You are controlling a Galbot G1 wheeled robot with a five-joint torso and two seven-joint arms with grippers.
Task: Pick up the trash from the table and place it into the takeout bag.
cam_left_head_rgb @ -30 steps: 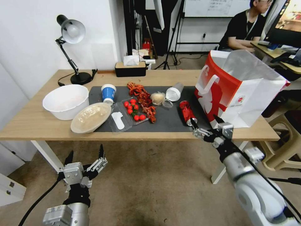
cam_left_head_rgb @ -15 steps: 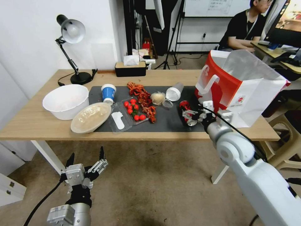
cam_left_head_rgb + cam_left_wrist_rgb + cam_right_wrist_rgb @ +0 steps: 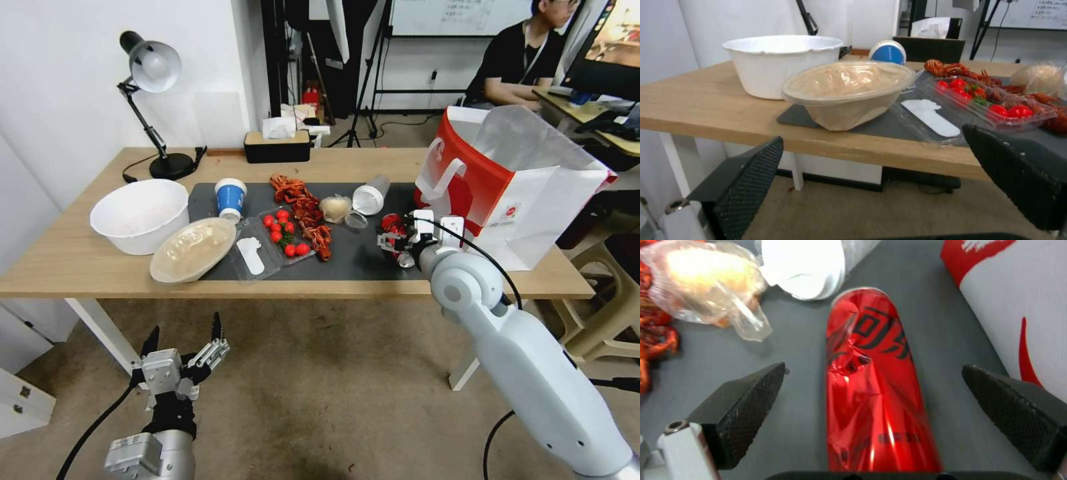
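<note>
Can (image 3: 871, 386): red, dented, lying on its side on the grey mat (image 3: 360, 257), at 9 o'clock of the bag (image 3: 527, 200). Right gripper (image 3: 873, 413): directly over it, fingers spread apart and straddling it, long axis running between them. Room: bag wall close beside one finger, open mat beside the other; cup (image 3: 813, 266) just beyond. Left gripper (image 3: 183, 343): open, parked below the table (image 3: 67, 260) edge.

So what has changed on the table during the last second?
The right gripper moved from the table's front edge in over the mat and now straddles the lying red drink can, fingers open, not gripping. The left gripper stayed low in front of the table, open. Can, cups and takeout bag stayed put.
</note>
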